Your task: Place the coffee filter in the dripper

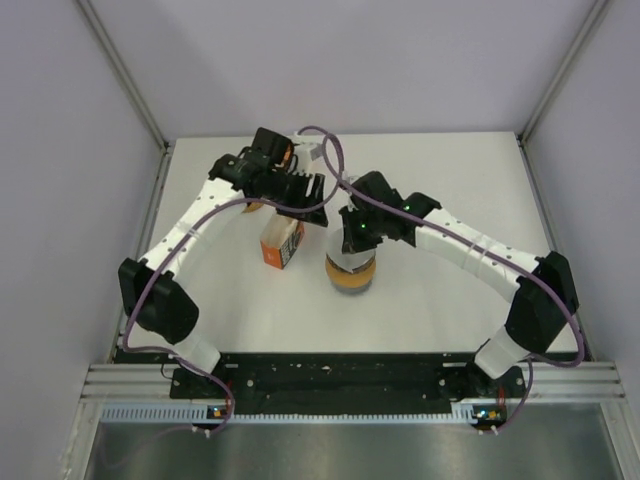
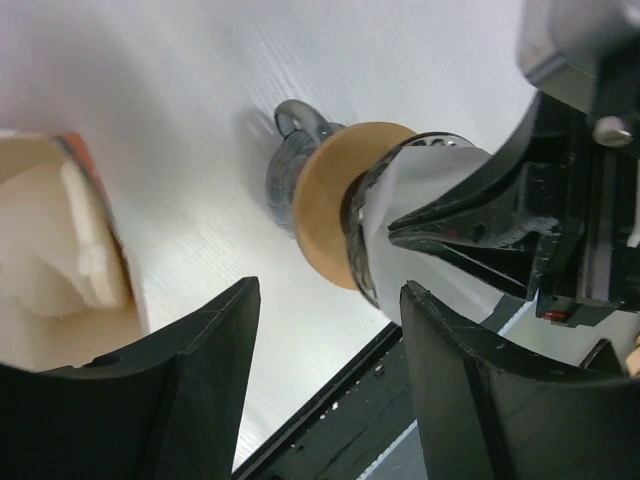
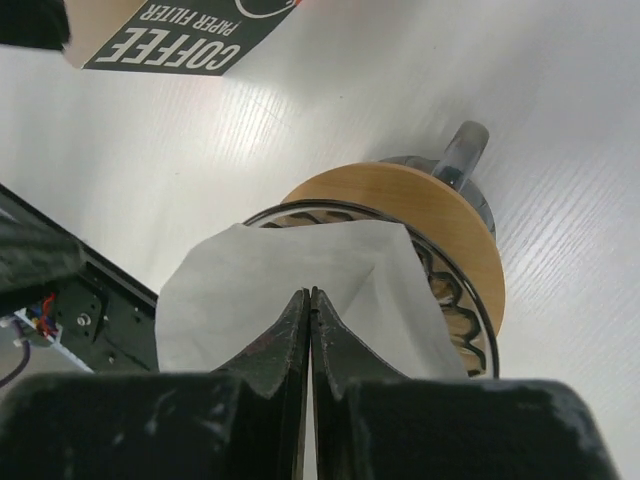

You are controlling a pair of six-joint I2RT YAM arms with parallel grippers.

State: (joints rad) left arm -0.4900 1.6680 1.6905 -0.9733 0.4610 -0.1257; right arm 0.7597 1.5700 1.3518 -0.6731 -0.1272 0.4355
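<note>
Pressed shut, the black right gripper (image 3: 310, 293) is seen clamped on the white paper coffee filter (image 3: 250, 285), which is held at the mouth of the wood-collared dripper (image 3: 445, 215). The left gripper (image 2: 330, 290) is spread open nearby.

The dripper (image 1: 351, 278) stood near the middle of the table (image 1: 450, 180). The box (image 1: 281, 245) stood just left of it. The filter (image 3: 260, 290) sat in the dripper's top, between the right gripper's (image 3: 310, 295) tips. The left gripper (image 2: 330, 288) hung behind the box.

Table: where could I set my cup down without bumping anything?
Bare table lies behind the right arm toward the back wall, and between the dripper and the arm bases. The middle is crowded: filter box, dripper, both arms.
</note>
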